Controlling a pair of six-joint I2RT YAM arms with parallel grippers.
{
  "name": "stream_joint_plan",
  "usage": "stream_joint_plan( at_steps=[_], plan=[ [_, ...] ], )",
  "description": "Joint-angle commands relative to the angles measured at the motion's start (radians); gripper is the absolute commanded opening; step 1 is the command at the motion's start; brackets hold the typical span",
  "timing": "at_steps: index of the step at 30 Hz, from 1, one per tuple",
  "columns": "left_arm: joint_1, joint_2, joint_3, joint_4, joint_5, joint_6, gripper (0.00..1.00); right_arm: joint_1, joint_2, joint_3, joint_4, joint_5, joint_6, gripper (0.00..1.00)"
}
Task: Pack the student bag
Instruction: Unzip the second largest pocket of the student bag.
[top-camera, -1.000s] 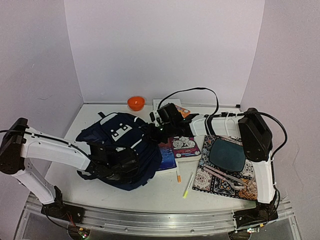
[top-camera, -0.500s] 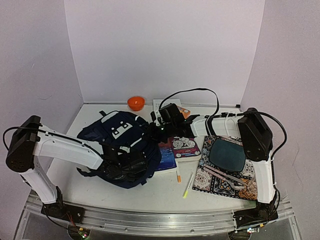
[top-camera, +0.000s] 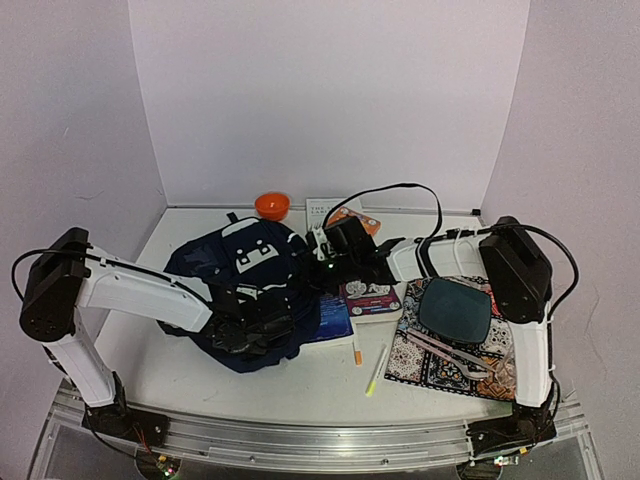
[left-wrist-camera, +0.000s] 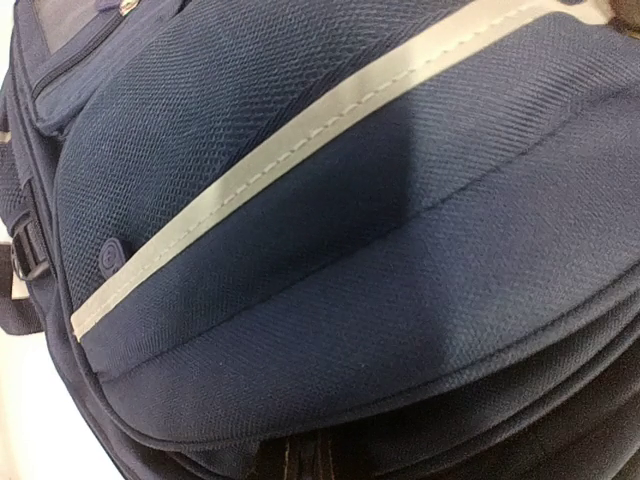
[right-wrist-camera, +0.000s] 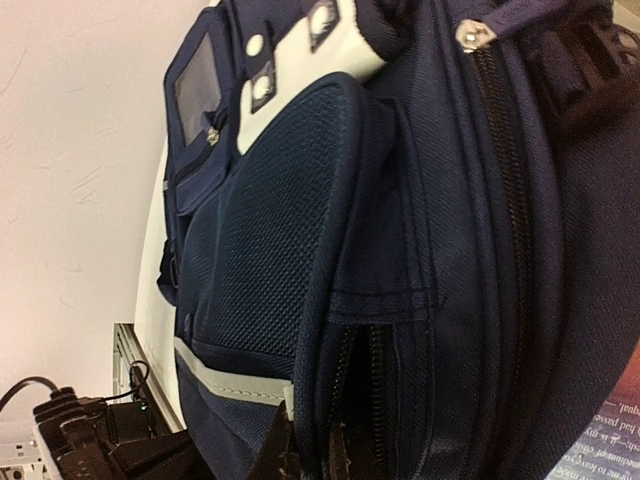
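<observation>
Though mostly navy, student bag with pale trim.

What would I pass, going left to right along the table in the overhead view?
student bag → orange-and-white marker → yellow highlighter → dark plate

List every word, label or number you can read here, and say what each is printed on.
Nothing can be read for certain.
purple book cover: print too small.
book edge in the right wrist view: lettering blurred.
white card at the back: too small.
student bag: white patch and round emblem, no legible words.
</observation>
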Motion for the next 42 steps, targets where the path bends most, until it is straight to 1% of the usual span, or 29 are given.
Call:
stream_joint_plan(
  at_steps=[1, 6, 10, 15, 23, 26, 29, 32, 34, 35, 38, 40, 42],
  plan=[
    [0.028, -0.02, -0.017, 0.029, -0.059, 0.008, 0.0, 0.027, -0.075, 0.01, -0.054, -0.116, -0.015, 0.0],
    [0.057, -0.103, -0.077, -0.001, -0.015, 0.019, 0.0, 0.0, -0.087, 0.025, -0.06, -0.111, -0.035, 0.0],
    [0.123, -0.191, -0.142, -0.059, 0.006, 0.03, 0.0, -0.023, -0.111, 0.004, -0.077, -0.13, -0.061, 0.0],
    [0.191, -0.265, -0.201, -0.092, 0.022, 0.063, 0.0, -0.061, -0.134, -0.014, -0.112, -0.17, -0.105, 0.0],
    [0.222, -0.332, -0.234, -0.175, 0.022, 0.064, 0.0, -0.124, -0.141, 0.0, -0.187, -0.258, -0.184, 0.0],
    [0.229, -0.349, -0.222, -0.195, 0.01, 0.057, 0.0, -0.135, -0.129, 0.03, -0.231, -0.293, -0.229, 0.0],
    [0.259, -0.349, -0.2, -0.212, -0.01, 0.059, 0.0, -0.137, -0.118, 0.061, -0.268, -0.337, -0.275, 0.0],
    [0.279, -0.358, -0.184, -0.195, -0.048, 0.089, 0.0, -0.139, -0.098, 0.1, -0.32, -0.395, -0.328, 0.0],
    [0.295, -0.368, -0.176, -0.171, -0.07, 0.14, 0.0, -0.14, -0.087, 0.121, -0.356, -0.417, -0.361, 0.0],
    [0.307, -0.372, -0.174, -0.143, -0.067, 0.188, 0.0, -0.142, -0.082, 0.132, -0.378, -0.432, -0.376, 0.0],
    [0.337, -0.39, -0.182, -0.039, -0.014, 0.288, 0.0, -0.143, -0.078, 0.147, -0.417, -0.462, -0.406, 0.0],
    [0.345, -0.385, -0.178, -0.004, 0.011, 0.323, 0.0, -0.143, -0.075, 0.154, -0.423, -0.484, -0.412, 0.0],
    [0.346, -0.38, -0.165, 0.024, 0.052, 0.358, 0.0, -0.142, -0.073, 0.156, -0.425, -0.469, -0.41, 0.0]
  ],
)
